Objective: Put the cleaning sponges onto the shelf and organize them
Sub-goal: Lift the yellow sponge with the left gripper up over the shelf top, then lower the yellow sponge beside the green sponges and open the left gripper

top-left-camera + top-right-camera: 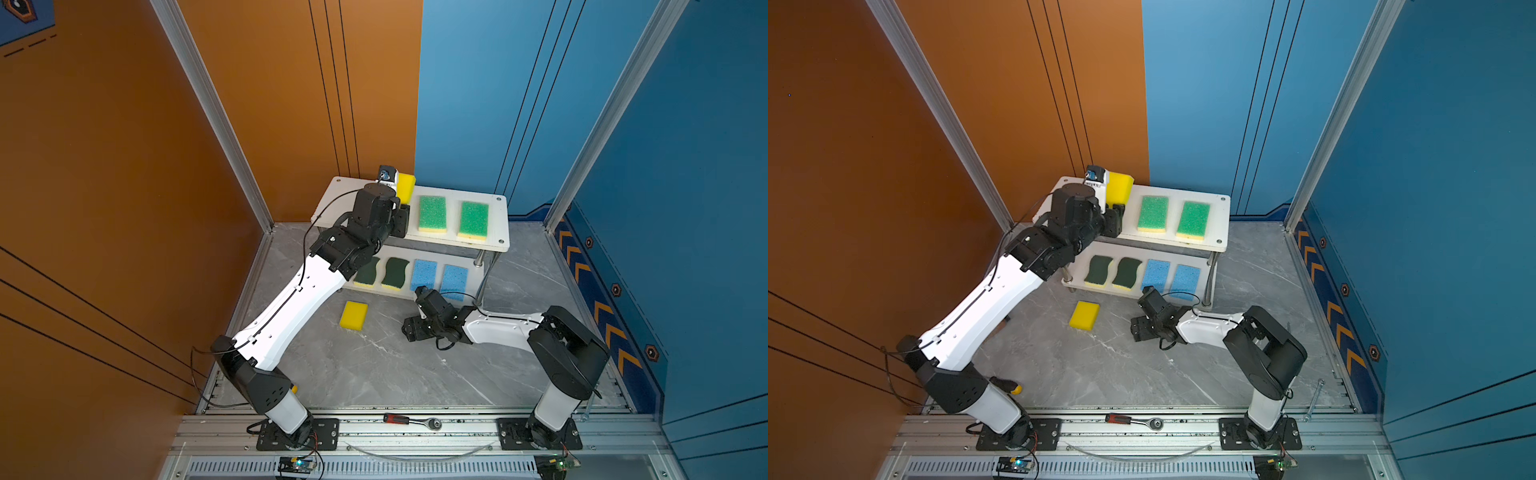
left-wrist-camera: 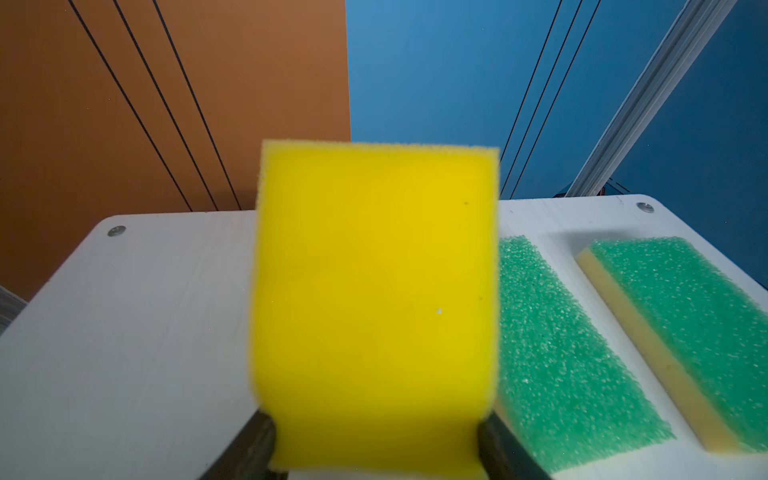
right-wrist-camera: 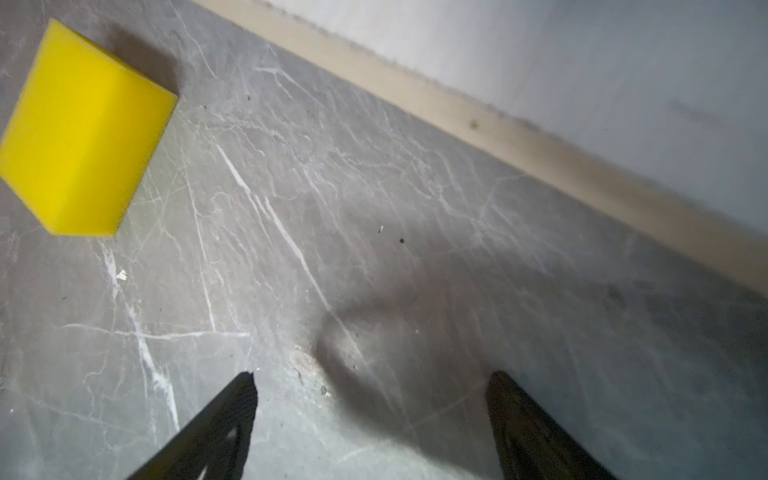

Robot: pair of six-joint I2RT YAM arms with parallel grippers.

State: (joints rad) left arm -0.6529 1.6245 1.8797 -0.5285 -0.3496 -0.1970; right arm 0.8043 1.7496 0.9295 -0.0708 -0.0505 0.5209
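Note:
My left gripper (image 2: 374,428) is shut on a plain yellow sponge (image 2: 374,299), which stands on edge over the left part of the shelf's top board (image 2: 124,311). In both top views that sponge (image 1: 406,185) (image 1: 1119,187) sticks up past the left wrist. Two light-green sponges (image 1: 432,214) (image 1: 473,220) lie flat on the top board. The lower board holds two dark-green wavy sponges (image 1: 1098,270) (image 1: 1127,272) and two blue ones (image 1: 424,272) (image 1: 454,280). A second yellow sponge (image 1: 353,315) (image 3: 83,137) lies on the grey table. My right gripper (image 3: 372,374) (image 1: 409,328) is open and empty, low over the table in front of the shelf.
The orange and blue walls stand close behind the shelf (image 1: 498,224). A red-handled ratchet (image 1: 411,420) lies on the front rail. A yellow-tipped tool (image 1: 1009,386) lies by the left arm's base. Aluminium frame posts (image 1: 602,124) rise at the back corners.

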